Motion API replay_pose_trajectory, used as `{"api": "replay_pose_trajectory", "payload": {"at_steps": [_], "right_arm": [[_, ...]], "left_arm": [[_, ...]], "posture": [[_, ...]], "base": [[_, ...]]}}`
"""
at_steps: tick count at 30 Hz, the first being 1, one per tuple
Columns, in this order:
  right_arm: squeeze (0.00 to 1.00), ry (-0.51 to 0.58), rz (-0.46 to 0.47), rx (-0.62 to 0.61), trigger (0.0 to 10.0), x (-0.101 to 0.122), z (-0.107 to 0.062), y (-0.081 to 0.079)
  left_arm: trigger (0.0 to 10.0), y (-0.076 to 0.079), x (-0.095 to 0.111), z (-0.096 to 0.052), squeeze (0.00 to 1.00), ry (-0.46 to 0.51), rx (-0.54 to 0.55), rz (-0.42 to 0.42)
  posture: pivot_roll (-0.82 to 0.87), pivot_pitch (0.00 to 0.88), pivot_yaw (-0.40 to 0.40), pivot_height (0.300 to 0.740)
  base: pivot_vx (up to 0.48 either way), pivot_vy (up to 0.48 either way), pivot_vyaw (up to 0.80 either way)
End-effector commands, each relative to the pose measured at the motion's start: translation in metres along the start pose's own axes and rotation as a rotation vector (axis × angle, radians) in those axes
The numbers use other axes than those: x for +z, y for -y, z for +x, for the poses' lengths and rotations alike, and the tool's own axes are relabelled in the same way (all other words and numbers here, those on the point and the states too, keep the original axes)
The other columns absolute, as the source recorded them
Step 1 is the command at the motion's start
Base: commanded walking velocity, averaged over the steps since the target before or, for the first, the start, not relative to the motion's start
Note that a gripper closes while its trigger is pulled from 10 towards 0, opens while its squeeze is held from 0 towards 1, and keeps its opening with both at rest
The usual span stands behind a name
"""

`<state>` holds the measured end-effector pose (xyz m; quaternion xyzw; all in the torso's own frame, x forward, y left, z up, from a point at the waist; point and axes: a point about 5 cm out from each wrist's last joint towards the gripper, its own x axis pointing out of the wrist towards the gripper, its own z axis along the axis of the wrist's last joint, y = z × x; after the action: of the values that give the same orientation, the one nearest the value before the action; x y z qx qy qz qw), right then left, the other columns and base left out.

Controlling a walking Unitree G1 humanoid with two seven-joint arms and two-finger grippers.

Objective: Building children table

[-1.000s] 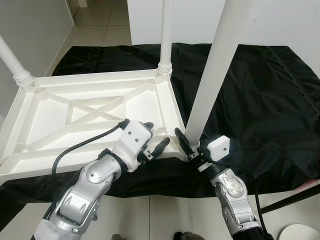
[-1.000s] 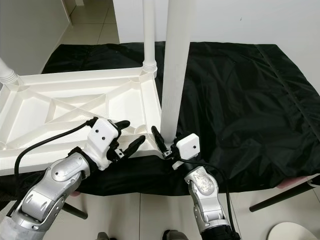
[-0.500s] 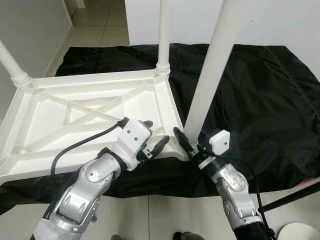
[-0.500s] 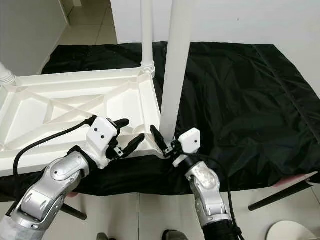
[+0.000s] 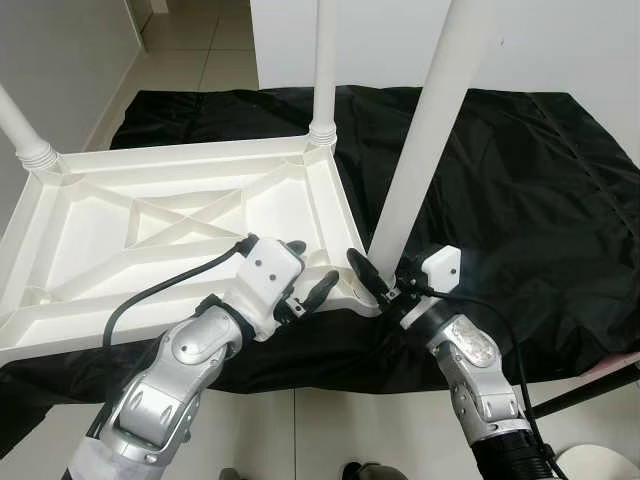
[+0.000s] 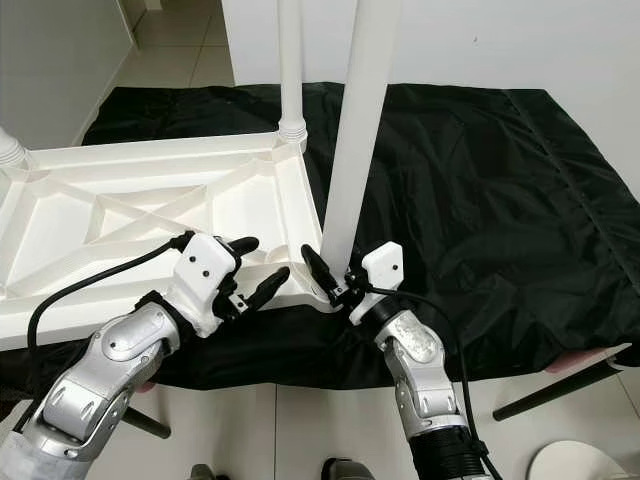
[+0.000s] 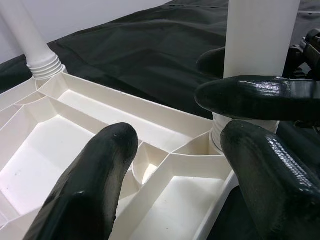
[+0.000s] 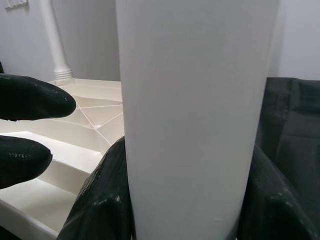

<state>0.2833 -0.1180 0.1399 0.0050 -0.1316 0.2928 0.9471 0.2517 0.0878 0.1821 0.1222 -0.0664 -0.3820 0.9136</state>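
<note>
Head views: upturned white ribbed plastic tabletop (image 5: 150,225) lay on a black cloth (image 5: 540,190); at its near right corner the right gripper (image 5: 385,285) clamped the base of a tall white tube leg (image 5: 425,140).

Left wrist view: left gripper (image 7: 172,135) hovered spread over that corner socket.

Right wrist view: fingers (image 8: 102,200) flanked the leg. Tilted, it could cross-thread or slip out.

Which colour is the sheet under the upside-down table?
The sheet is black, best seen in the left eye view.
</note>
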Motion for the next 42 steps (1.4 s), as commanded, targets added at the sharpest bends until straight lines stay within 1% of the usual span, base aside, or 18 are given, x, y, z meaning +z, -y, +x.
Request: {"api": "replay_pose_trajectory", "payload": {"at_steps": [1, 3, 5, 7, 10, 12, 13, 16, 18, 19, 22, 27, 30, 31, 32, 33, 35, 42], "right_arm": [[0.00, -0.192, 0.069, -0.072, 10.0, -0.037, -0.014, -0.005], [0.00, -0.217, 0.062, -0.157, 10.0, -0.038, -0.007, -0.008], [0.00, -0.217, 0.062, -0.157, 10.0, -0.038, -0.007, -0.008], [0.00, -0.220, 0.055, -0.239, 10.0, -0.036, 0.000, -0.011], [0.00, -0.213, 0.060, -0.260, 10.0, -0.034, 0.004, -0.013], [0.00, -0.203, 0.083, -0.337, 10.0, -0.030, 0.014, -0.013], [0.00, -0.203, 0.083, -0.337, 10.0, -0.030, 0.014, -0.013], [0.00, -0.177, 0.120, -0.492, 10.0, -0.025, 0.023, -0.007], [0.00, -0.171, 0.119, -0.518, 10.0, -0.024, 0.024, -0.005], [0.00, -0.155, 0.105, -0.601, 10.0, -0.020, 0.027, -0.002], [0.00, -0.141, 0.112, -0.642, 10.0, -0.017, 0.028, 0.001], [0.00, -0.133, 0.091, -0.620, 10.0, -0.014, 0.029, 0.000], [0.00, -0.129, 0.009, -0.550, 10.0, -0.012, 0.029, -0.008], [0.00, -0.117, -0.042, -0.511, 10.0, -0.012, 0.028, -0.010], [0.00, -0.117, -0.042, -0.511, 10.0, -0.012, 0.028, -0.010], [0.00, -0.113, -0.080, -0.464, 10.0, -0.015, 0.025, -0.013], [0.00, -0.113, -0.080, -0.464, 10.0, -0.015, 0.025, -0.013], [0.00, -0.094, -0.109, -0.378, 10.0, -0.029, 0.007, -0.014]], "left_arm": [[10.0, 0.001, 0.003, -0.001, 0.00, 0.003, -0.004, 0.010], [10.0, 0.001, 0.003, -0.001, 0.00, 0.003, -0.003, 0.009], [10.0, 0.001, 0.003, -0.001, 0.00, 0.003, -0.003, 0.009], [10.0, 0.001, 0.003, -0.001, 0.00, 0.004, -0.005, 0.009], [10.0, 0.002, 0.003, -0.001, 0.00, 0.005, -0.006, 0.009], [10.0, 0.002, 0.005, 0.001, 0.00, 0.012, -0.007, 0.009], [10.0, 0.002, 0.005, 0.001, 0.00, 0.012, -0.007, 0.009], [10.0, 0.003, 0.006, 0.002, 0.00, 0.017, -0.007, 0.008], [10.0, 0.003, 0.005, 0.003, 0.00, 0.017, -0.008, 0.008], [10.0, 0.003, 0.005, 0.003, 0.00, 0.018, -0.008, 0.007], [10.0, 0.004, 0.005, 0.003, 0.00, 0.019, -0.009, 0.008], [10.0, 0.004, 0.005, 0.004, 0.00, 0.020, -0.010, 0.010], [10.0, 0.004, 0.005, 0.005, 0.00, 0.024, -0.006, 0.012], [10.0, 0.004, 0.006, 0.005, 0.00, 0.026, -0.004, 0.012], [10.0, 0.004, 0.006, 0.005, 0.00, 0.026, -0.004, 0.012], [10.0, 0.004, 0.006, 0.005, 0.00, 0.026, -0.003, 0.011], [10.0, 0.004, 0.006, 0.005, 0.00, 0.026, -0.003, 0.011], [10.0, 0.003, 0.006, 0.005, 0.00, 0.027, 0.003, 0.015]], "posture": [[-0.03, 0.134, 0.024, 0.740], [-0.03, 0.133, 0.026, 0.740], [-0.03, 0.133, 0.026, 0.740], [-0.03, 0.132, 0.026, 0.740], [-0.03, 0.131, 0.026, 0.740], [-0.03, 0.127, 0.025, 0.740], [-0.03, 0.127, 0.025, 0.740], [-0.02, 0.120, 0.020, 0.740], [-0.02, 0.118, 0.020, 0.740], [-0.02, 0.114, 0.015, 0.740], [-0.02, 0.110, 0.013, 0.740], [-0.02, 0.104, 0.006, 0.740], [-0.02, 0.098, 0.002, 0.740], [-0.02, 0.094, 0.001, 0.740], [-0.02, 0.094, 0.001, 0.740], [-0.02, 0.091, 0.001, 0.740], [-0.02, 0.091, 0.001, 0.740], [-0.02, 0.090, -0.001, 0.740]], "base": [[0.000, 0.000, 0.00], [0.000, 0.000, 0.00], [0.000, 0.000, 0.00], [0.000, 0.000, 0.00], [0.000, 0.000, 0.00], [0.000, 0.000, 0.00], [0.000, 0.000, 0.00], [0.000, 0.000, 0.00], [0.000, 0.000, 0.00], [0.000, 0.000, 0.00], [0.000, 0.000, 0.00], [0.000, 0.000, 0.00], [0.000, 0.000, 0.00], [0.000, 0.000, 0.00], [0.000, 0.000, 0.00], [0.000, 0.000, 0.00], [0.000, 0.000, 0.00], [0.000, 0.000, 0.00]]}}
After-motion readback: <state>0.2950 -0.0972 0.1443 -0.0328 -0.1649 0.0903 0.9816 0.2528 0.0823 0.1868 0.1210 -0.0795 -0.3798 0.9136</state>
